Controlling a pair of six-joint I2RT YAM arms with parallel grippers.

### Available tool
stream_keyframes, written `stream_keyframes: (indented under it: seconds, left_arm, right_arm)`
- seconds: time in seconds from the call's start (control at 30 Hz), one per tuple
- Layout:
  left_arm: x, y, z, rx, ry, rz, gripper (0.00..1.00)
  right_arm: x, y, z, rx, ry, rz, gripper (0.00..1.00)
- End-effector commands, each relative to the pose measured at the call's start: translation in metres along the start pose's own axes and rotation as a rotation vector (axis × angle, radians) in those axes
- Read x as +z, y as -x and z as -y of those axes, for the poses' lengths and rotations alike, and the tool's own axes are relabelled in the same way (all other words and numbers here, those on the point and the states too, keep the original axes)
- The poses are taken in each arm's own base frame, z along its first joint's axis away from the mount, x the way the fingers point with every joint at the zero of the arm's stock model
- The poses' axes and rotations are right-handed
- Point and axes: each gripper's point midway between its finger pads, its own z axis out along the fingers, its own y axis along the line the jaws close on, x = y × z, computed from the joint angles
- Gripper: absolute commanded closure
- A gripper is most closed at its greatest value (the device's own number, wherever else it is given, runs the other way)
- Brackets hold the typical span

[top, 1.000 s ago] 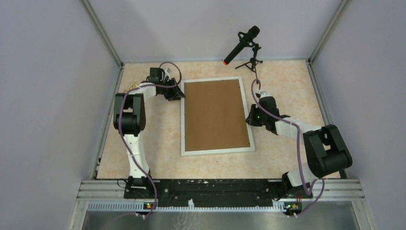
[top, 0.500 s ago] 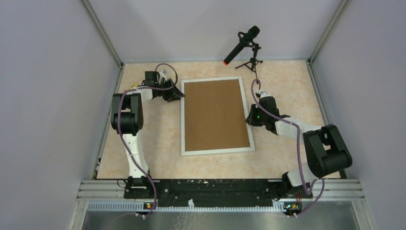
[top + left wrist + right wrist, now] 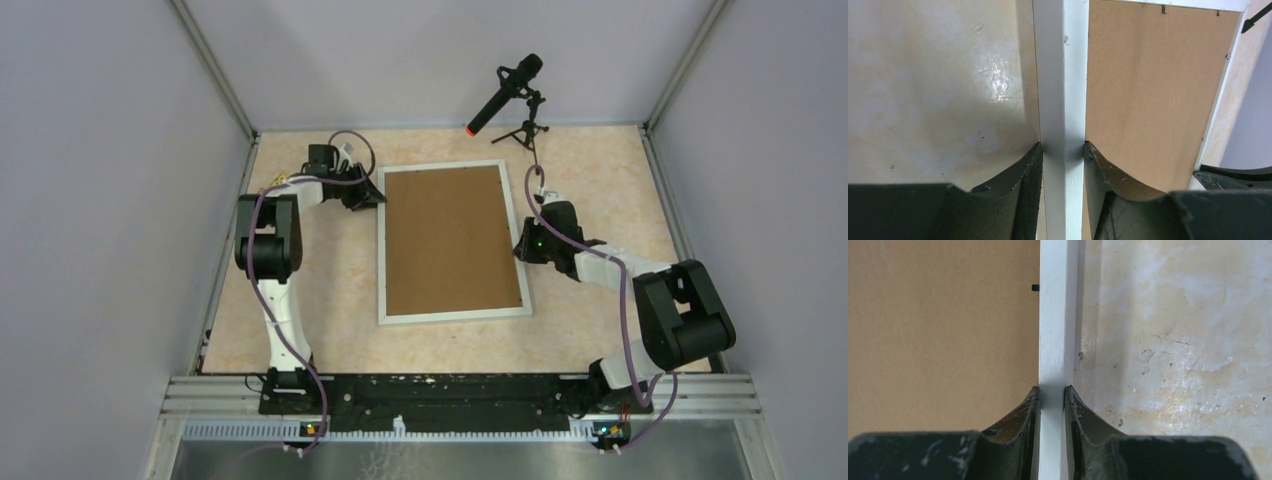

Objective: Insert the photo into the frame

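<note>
The frame (image 3: 381,255), thin white moulding, lies face down on the table with a brown backing board (image 3: 450,240) filling it. The photo is hidden. My left gripper (image 3: 372,196) is at the frame's left side near the far corner. In the left wrist view its fingertips (image 3: 1062,146) press both sides of the white moulding (image 3: 1060,75). My right gripper (image 3: 520,247) sits at the middle of the frame's right side. The right wrist view shows it (image 3: 1052,388) shut on the moulding (image 3: 1054,315), one finger over the board, the other over the table.
A microphone on a small tripod (image 3: 508,92) stands at the far edge, just beyond the frame's far right corner. Grey enclosure walls close in the beige tabletop (image 3: 600,180) on three sides. A small black clip (image 3: 1035,288) sits at the board's edge.
The left wrist swung slightly to the left and came back to the frame's far left corner. The frame, the board and the right arm have stayed put.
</note>
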Motion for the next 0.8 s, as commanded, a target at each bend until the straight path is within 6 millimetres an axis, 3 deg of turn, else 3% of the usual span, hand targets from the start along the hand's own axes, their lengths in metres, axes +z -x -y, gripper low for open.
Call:
stream_keyframes:
  seconds: [0.0, 0.37, 0.77]
  left_arm:
    - [0.010, -0.004, -0.021, 0.035, 0.123, -0.011, 0.59]
    - [0.018, -0.001, -0.035, 0.039, 0.239, -0.045, 0.60]
    - [0.034, -0.010, -0.049, 0.176, 0.438, -0.139, 0.60]
  right_arm:
    - [0.007, -0.064, 0.002, -0.021, 0.015, -0.220, 1.00]
    - [0.007, -0.064, 0.001, -0.023, 0.015, -0.219, 1.00]
    - [0.008, -0.066, 0.002, -0.029, 0.007, -0.226, 1.00]
